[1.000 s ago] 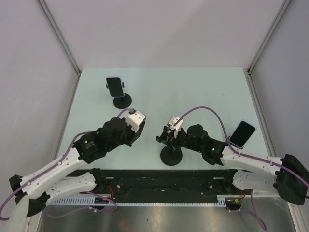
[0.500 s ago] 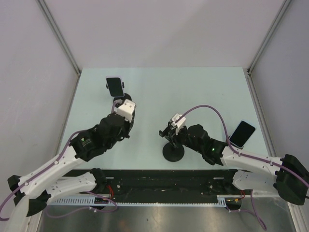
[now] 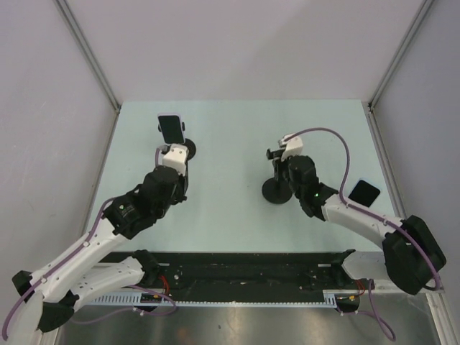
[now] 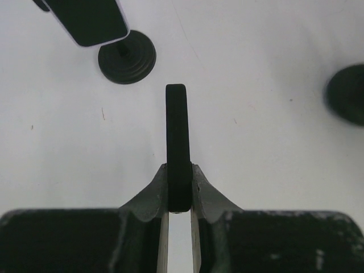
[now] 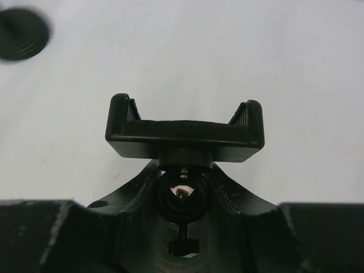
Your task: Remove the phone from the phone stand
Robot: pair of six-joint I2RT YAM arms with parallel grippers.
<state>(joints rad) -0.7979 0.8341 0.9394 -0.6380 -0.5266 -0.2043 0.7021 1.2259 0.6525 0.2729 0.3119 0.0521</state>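
My left gripper (image 4: 179, 190) is shut on a thin black phone (image 4: 177, 136), seen edge-on in the left wrist view. In the top view this gripper (image 3: 172, 154) hovers just in front of a second phone (image 3: 171, 129), which is clamped in a black stand (image 3: 185, 149) at the back left. That phone (image 4: 91, 20) and its round base (image 4: 127, 57) show at the top left of the left wrist view. My right gripper (image 3: 287, 154) is shut on the neck of another black phone stand (image 3: 275, 191). Its cradle (image 5: 185, 133) is empty.
A third phone (image 3: 364, 192) lies flat on the table at the right, beside my right forearm. The right stand's base (image 4: 348, 94) shows at the right edge of the left wrist view. Frame posts and grey walls bound the pale green table (image 3: 230, 122).
My left gripper has moved slightly to the left and back, closer to the phone on its stand. My right gripper has carried the empty stand farther back and to the right.
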